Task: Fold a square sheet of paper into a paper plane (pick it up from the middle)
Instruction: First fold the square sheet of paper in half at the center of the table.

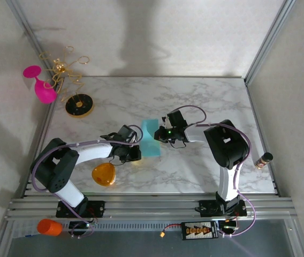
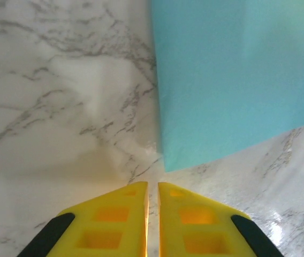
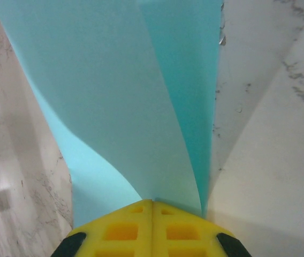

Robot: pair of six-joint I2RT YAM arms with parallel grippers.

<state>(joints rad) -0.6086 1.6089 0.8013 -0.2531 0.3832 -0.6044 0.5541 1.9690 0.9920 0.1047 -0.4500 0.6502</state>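
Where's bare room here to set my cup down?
Free: the far marble from the wire stand to the right wall; the near strip between the orange piece and right arm. Crowded: the middle, around the teal paper sheet.

Both reach inward, left arm (image 1: 88,151) and right arm (image 1: 224,142), wrists close together. The left gripper (image 2: 152,184) angles down, jaws almost touching, thin slit, nothing in it. The right gripper (image 3: 152,202) has jaws pressed tight, pinching the square sheet of paper (image 3: 114,107).

From overhead at the near edge we overlooked the whole table (image 1: 205,96); our wrist cameras hung close, both facing the square sheet of paper (image 2: 232,80).
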